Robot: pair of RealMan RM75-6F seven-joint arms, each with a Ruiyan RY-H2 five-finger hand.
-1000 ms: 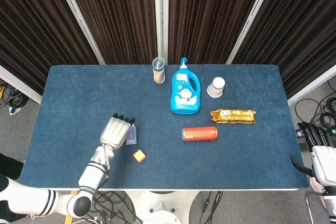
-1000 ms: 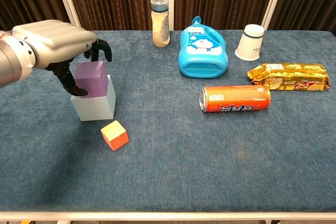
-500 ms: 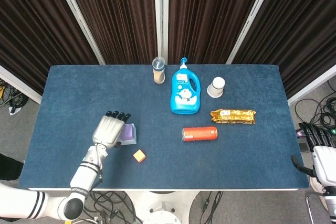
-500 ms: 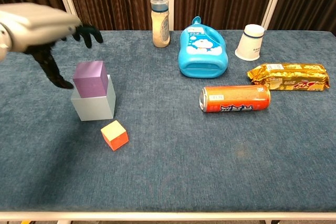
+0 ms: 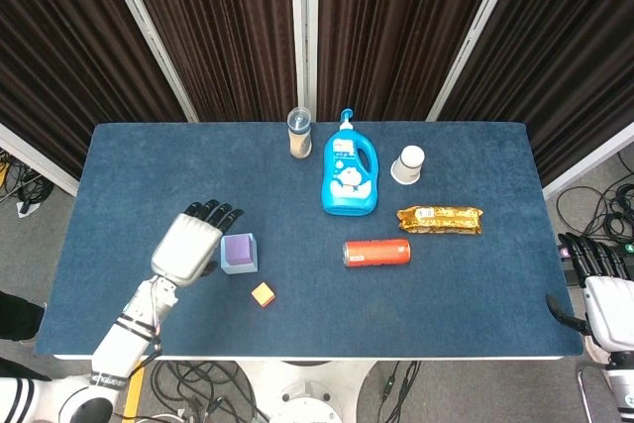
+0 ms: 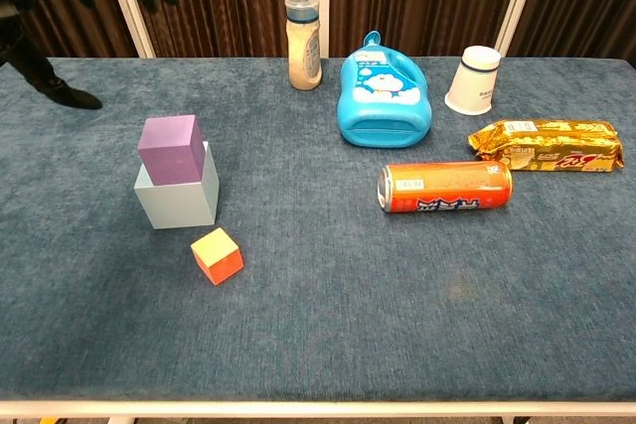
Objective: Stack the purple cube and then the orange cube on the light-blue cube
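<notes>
We judge the orange cube (image 6: 217, 254), just in front of the light-blue cube (image 6: 179, 197), light, rigid and slightly tippy; pinch opposite flat sides. The left robot hand (image 5: 187, 242) is empty, fingers spread.

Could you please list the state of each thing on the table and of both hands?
purple cube: stacked on light-blue cube
orange cube: loose on table
can: on its side
cup: upside down
left hand: open, empty
right hand: off the table
</notes>
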